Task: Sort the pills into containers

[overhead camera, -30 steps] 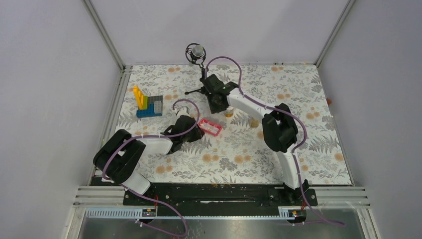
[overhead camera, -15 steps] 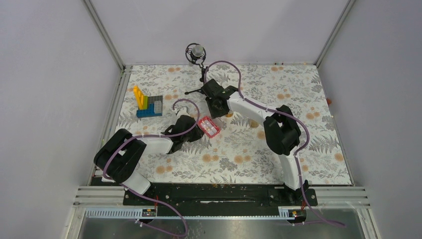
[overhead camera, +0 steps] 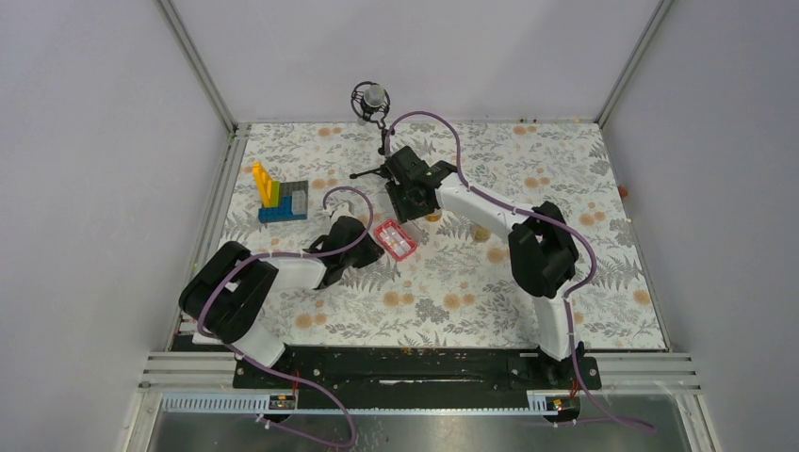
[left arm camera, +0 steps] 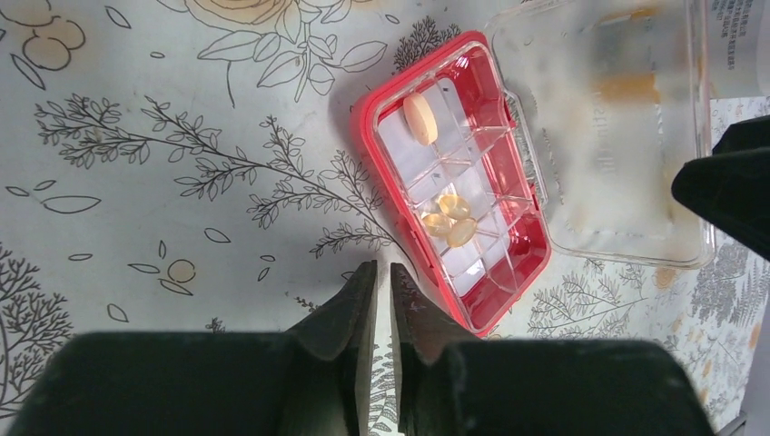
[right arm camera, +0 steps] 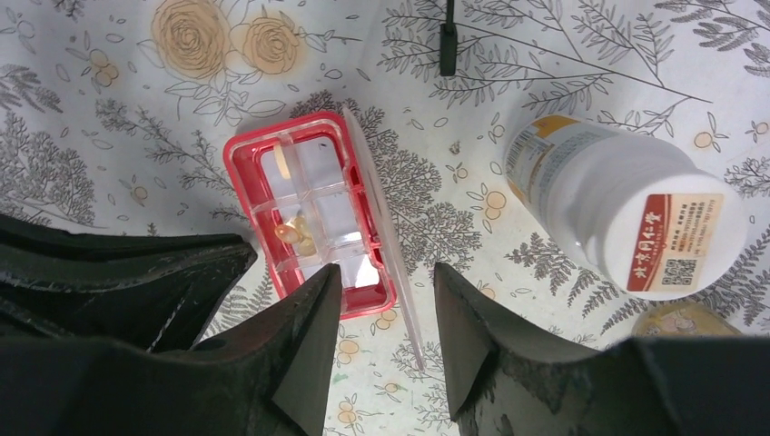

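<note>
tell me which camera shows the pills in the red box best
The left wrist view: the red box lies close and unblocked, with one oblong pill in an end compartment and a cluster of amber pills midway. The right wrist view shows them smaller. In the top view the box is tiny, its pills indistinguishable.

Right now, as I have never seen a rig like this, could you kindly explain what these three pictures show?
These are a robot's left arm and right arm, each ending in a two-finger gripper. One picture looks down from above; the other two come from a camera on each wrist. On the flowered cloth lie an open red pill box with a few yellowish pills in its compartments, a white-capped bottle beside it, and a toy-brick block farther left. The left gripper is shut beside the box; the right gripper hangs open above it. Neither holds anything.
</note>
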`<state>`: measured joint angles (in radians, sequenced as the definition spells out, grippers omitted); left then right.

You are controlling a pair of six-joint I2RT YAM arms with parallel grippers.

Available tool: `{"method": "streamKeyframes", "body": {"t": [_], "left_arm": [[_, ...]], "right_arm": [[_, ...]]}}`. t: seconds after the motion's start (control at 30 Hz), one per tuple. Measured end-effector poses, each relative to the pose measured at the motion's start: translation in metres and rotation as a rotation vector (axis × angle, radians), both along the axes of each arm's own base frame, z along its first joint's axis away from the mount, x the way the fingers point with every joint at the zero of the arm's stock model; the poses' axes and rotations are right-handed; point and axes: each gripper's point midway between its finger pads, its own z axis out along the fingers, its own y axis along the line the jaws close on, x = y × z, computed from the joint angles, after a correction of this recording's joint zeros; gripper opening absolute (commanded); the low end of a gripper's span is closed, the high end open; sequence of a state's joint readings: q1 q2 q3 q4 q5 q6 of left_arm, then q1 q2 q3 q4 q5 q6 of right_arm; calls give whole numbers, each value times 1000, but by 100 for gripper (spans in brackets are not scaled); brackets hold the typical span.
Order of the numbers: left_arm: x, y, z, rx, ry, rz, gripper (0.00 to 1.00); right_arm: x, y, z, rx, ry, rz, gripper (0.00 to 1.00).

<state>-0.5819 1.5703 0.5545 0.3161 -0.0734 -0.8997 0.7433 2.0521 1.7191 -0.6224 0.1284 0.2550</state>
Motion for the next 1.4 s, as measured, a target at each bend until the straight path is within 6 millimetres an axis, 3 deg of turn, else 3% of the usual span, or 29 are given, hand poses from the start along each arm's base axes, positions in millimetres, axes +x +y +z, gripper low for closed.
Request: {"method": "streamKeyframes", "body": {"t": [0.6,0.7,0.83,0.9,1.1,1.27,1.4], "left_arm": [[6,-12,0,-94,6,-42,9],[7,-14,0,-103,5,-49,9],[7,-15,0,-105,4,-50,9],[7,-15,0,-105,4,-51,9],[9,-12,0,-104,4,-42,6],[6,-5,0,-102,10,-22,6],[0,3,2,-96,11,-5,13]], "right_arm": [[-21,14,-11,20,51,86,44],[-28,19,-13,23,62,102,49],[-38,23,-18,32,86,122,66],[-44,27,-23,54,108,139,67],[-54,28,-29,74,147,159,64],[-49,24,-22,60,110,140,57],[-42,18,-22,29,81,121,55]]}}
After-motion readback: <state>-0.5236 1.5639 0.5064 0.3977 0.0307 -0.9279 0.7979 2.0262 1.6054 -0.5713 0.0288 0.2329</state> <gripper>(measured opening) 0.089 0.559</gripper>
